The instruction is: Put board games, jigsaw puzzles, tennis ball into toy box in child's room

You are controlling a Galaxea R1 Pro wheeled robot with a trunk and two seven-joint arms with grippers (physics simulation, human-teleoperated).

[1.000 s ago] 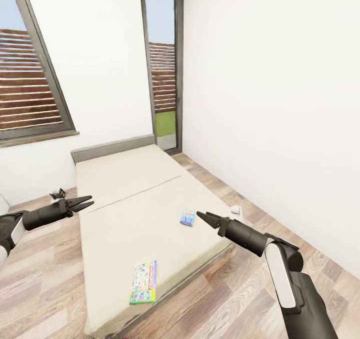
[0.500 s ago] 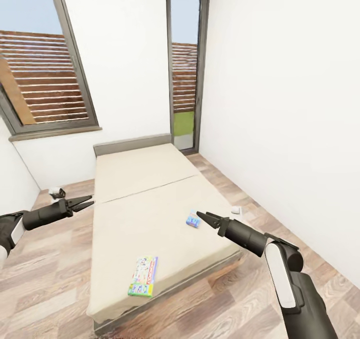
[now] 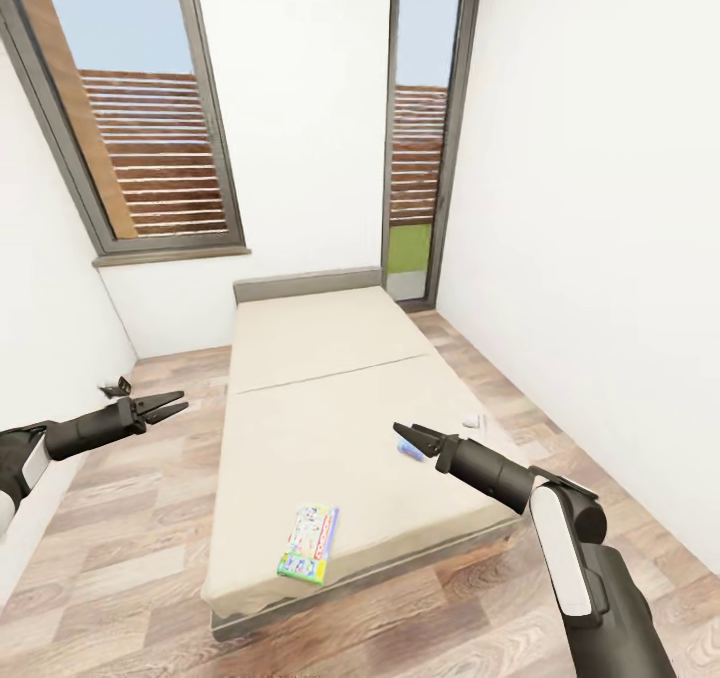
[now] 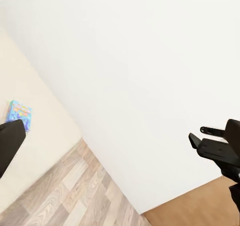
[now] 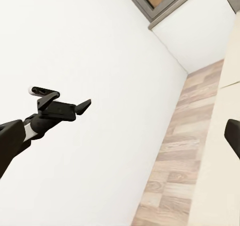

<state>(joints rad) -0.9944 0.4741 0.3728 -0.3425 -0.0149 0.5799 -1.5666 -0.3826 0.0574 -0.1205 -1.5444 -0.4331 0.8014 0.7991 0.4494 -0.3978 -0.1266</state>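
Two board games lie on the beige bed [image 3: 320, 398]. A long green and white box [image 3: 309, 544] rests near the bed's front edge. A small blue box [image 3: 407, 448] sits by the bed's right side, partly hidden behind my right gripper [image 3: 405, 436]; it also shows in the left wrist view [image 4: 20, 114]. My right gripper hangs open over the bed's right part with nothing in it. My left gripper [image 3: 168, 405] is open and holds nothing, hovering over the floor left of the bed. The table, toy box, puzzles and tennis ball are out of view.
White walls close in on both sides. A window [image 3: 140, 128] and a tall glass door [image 3: 420, 128] stand behind the bed. Wooden floor [image 3: 130, 558] runs along both sides of the bed. A small white part of my arms shows to the right and a small dark one [image 3: 115, 389] to the left.
The whole picture has shifted right and the bed looks smaller, so the camera has moved. Both arms hold the same pose, and the board games lie where they were on the bed.
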